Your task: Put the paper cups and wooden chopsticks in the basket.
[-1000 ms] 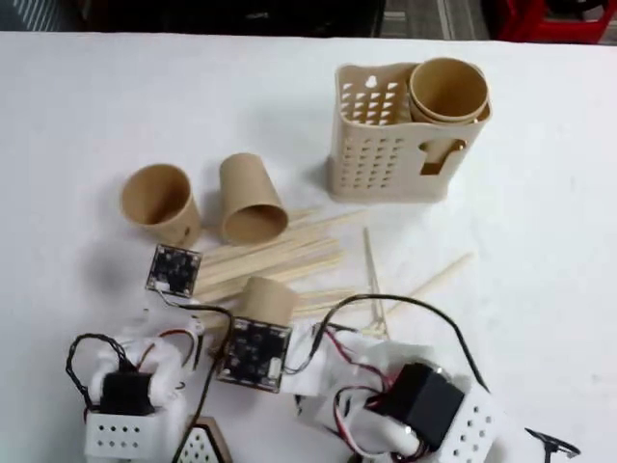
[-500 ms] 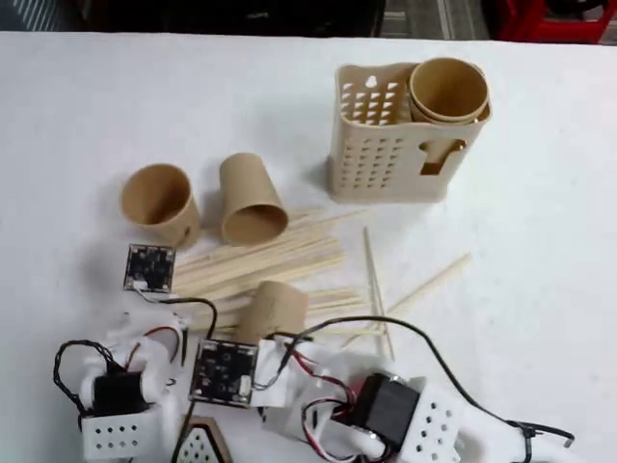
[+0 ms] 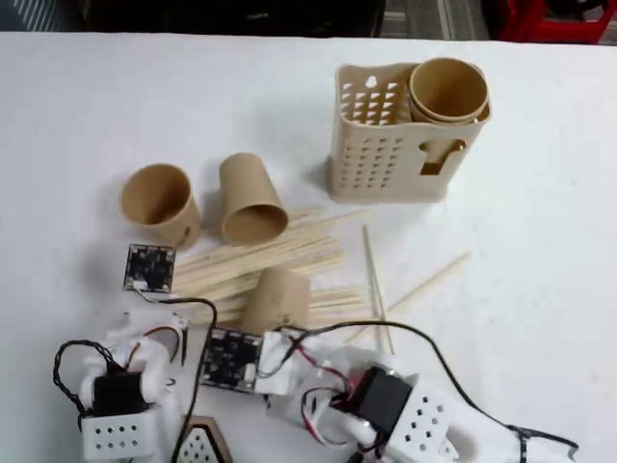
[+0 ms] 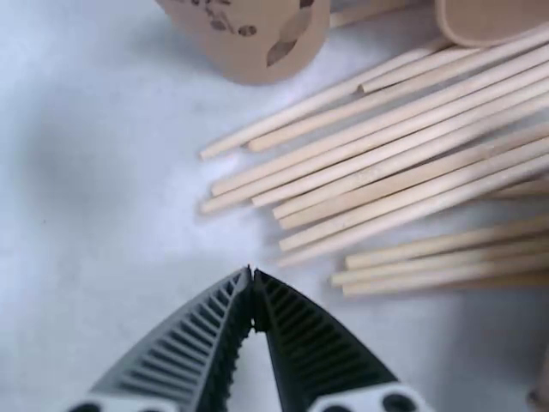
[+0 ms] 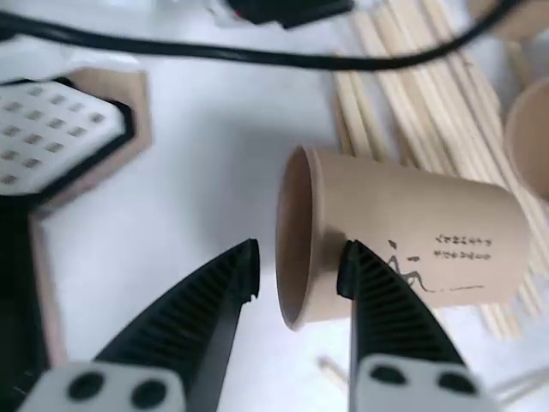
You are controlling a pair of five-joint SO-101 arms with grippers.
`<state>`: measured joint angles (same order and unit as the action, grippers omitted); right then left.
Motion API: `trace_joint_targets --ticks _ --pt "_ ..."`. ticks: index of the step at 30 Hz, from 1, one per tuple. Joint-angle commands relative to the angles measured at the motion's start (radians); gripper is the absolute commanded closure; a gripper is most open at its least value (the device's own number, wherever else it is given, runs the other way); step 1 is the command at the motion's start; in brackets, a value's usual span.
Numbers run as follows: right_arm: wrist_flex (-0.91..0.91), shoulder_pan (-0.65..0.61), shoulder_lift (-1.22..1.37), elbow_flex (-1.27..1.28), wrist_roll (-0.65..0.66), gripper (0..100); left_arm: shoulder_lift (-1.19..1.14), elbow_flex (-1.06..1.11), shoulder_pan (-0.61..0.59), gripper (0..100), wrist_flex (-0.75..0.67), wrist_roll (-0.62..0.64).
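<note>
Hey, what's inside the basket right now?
The basket holds a paper cup in one compartment, possibly two stacked. The other compartment's floor is hidden by its walls.

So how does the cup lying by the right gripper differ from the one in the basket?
The lying cup is on its side over the chopsticks, mouth facing sideways; the upright cup stands in the basket, mouth up. The lying cup has the open right gripper straddling its rim; nothing grips the upright cup. Both are brown paper cups.
</note>
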<state>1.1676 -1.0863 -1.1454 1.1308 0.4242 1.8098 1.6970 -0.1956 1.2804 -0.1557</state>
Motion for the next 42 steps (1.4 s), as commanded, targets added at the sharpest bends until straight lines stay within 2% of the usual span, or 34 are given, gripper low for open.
trace_joint_targets --ticks 1,7,10,22,28,30,34,39,42 --pt "-0.018 0.124 -0.005 -0.003 0.094 83.6 0.012 -0.015 -0.005 97 0.000 0.003" --pt "-0.133 0.318 -0.008 -0.002 0.180 83.7 0.012 -0.015 -0.005 97 0.000 0.003" --pt "-0.191 0.369 -0.012 -0.002 0.183 83.8 0.012 -0.015 -0.005 97 0.000 0.003" --pt "-0.170 0.377 -0.013 0.060 0.184 83.4 0.012 -0.015 -0.005 97 0.000 0.003" --pt "-0.045 0.381 -0.015 -0.018 0.183 69.8 0.012 -0.015 -0.005 97 0.000 0.003" --pt "-0.056 0.378 -0.012 -0.015 0.181 69.0 0.012 -0.015 -0.005 97 0.000 0.003" --pt "-0.170 0.403 -0.007 0.046 0.183 71.7 0.012 -0.015 -0.005 97 0.000 0.003" --pt "-0.427 0.489 -0.007 0.167 0.186 77.0 0.012 -0.015 -0.005 97 0.000 0.003" --pt "-0.516 0.530 -0.007 0.209 0.269 81.7 0.012 -0.015 -0.005 97 0.000 0.003"
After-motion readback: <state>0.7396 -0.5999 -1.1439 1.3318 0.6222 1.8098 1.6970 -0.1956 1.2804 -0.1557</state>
